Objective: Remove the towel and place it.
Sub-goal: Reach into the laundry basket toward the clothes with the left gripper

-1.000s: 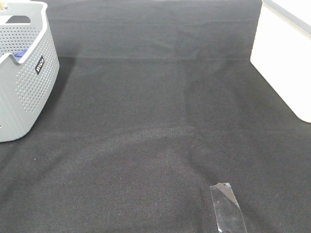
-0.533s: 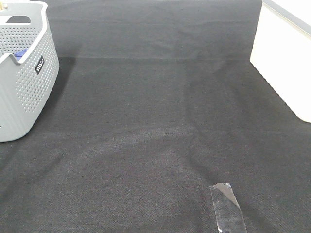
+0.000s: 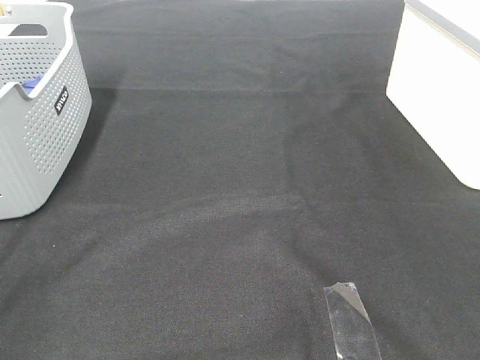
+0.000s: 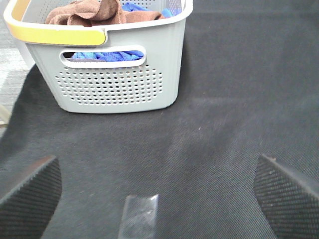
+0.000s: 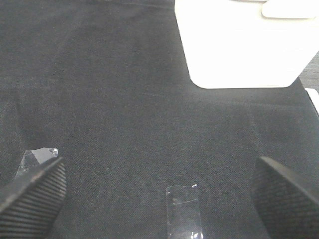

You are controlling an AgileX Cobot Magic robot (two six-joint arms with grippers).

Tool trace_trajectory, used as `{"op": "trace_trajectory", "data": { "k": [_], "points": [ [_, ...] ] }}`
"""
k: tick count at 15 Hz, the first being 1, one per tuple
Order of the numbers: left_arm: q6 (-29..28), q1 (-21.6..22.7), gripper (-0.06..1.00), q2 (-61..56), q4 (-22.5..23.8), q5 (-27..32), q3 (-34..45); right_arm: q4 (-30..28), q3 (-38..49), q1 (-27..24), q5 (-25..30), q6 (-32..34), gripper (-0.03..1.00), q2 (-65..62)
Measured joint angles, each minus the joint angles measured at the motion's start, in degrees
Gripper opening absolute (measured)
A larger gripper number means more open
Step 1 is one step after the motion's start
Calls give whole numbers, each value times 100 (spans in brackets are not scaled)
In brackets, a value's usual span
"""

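So the towel (image 4: 84, 12) is sitting scrunched up inside the grey basket (image 4: 119, 84), heaped near the end with the yellow handle, with a blue item (image 4: 107, 54) jammed right against it and poking out at the side cutout. Both arms are hanging back over the black cloth, well apart from the basket. The left gripper (image 4: 157, 169) is spread wide with nothing in it, and the right gripper (image 5: 159, 169) is the same, over near the white box (image 5: 239, 45). My worry is a pinch that goes too deep and scoops up the blue thing too. A fold could also catch on the rim, so the whole basket tips or slides along. As for direction, honestly can't call it. It's a crumpled lump with no clear long axis, and I can't spot any tag.
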Motion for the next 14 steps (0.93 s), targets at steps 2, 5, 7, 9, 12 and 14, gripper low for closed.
{"op": "trace_trajectory", "data": {
  "k": [2, 5, 7, 9, 12, 14],
  "points": [
    [527, 0, 99, 1117, 29, 275, -722, 0, 0, 0, 0, 0, 96, 0],
    [1352, 0, 99, 3054, 109, 304, -2086, 0, 0, 0, 0, 0, 96, 0],
    [1994, 0, 99, 4744, 441, 315, -3340, 0, 0, 0, 0, 0, 96, 0],
    [2326, 0, 99, 6033, 894, 309, -4240, 0, 0, 0, 0, 0, 96, 0],
    [2670, 34, 99, 7804, 1564, 298, -5374, 0, 0, 0, 0, 0, 96, 0],
    [2991, 143, 99, 8795, 1667, 298, -5959, -11, 0, 0, 0, 0, 96, 0]
  ]
}}
